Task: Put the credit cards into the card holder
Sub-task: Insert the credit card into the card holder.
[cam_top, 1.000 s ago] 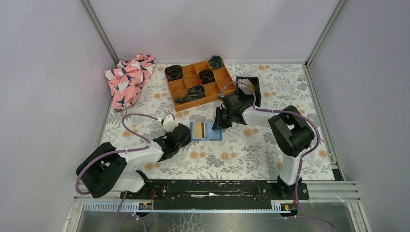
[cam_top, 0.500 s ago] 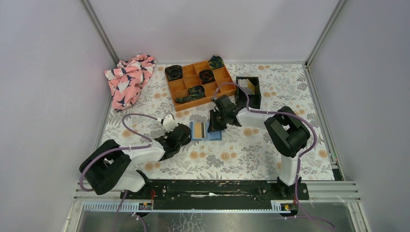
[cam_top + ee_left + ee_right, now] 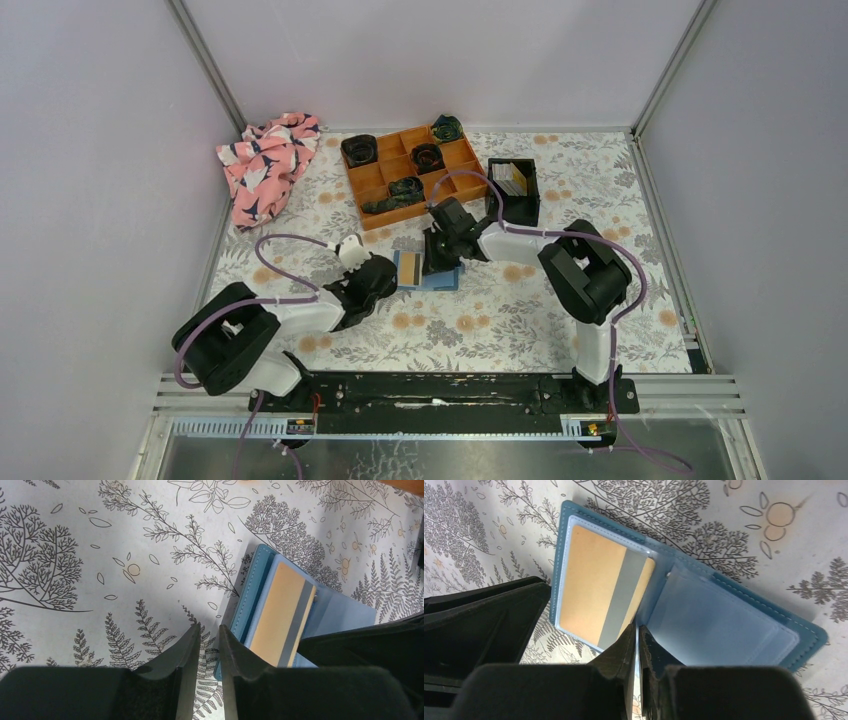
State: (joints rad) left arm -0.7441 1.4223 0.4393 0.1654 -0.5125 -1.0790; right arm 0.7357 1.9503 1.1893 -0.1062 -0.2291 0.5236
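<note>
While the card holder [image 3: 447, 281] lies spread open on the table [image 3: 500, 315] between both claws, the overhead view is read as follows: the credit cards [image 3: 511, 178] are stacked on edge in the black bin [image 3: 533, 195] at the back, well apart from the holder, and one tan card [image 3: 407, 268] is already seated in its left pocket. The holder is unclamped, so it is judged likely to be shoved or flipped shut if either arm pushes sideways. The left gripper [image 3: 390, 281] is placed at the holder's left edge, the right gripper [image 3: 433, 266] over its middle. Left wrist view: the blue cover edge is just beside the fingers [image 3: 186, 655]; a snag on that stitched lip could lift the cover. Jaws are narrowly parted, only table is seen through the slit, nothing is gripped. Right wrist view: fingertips [image 3: 624, 650] are set at the fold, between the tan card and the empty clear pocket; a card driven in off-angle could be jammed at the spine or slid under the sleeve. Jaws are almost closed; a thin pale sliver is seen in the gap, but whether a card is pinched cannot be told.
</note>
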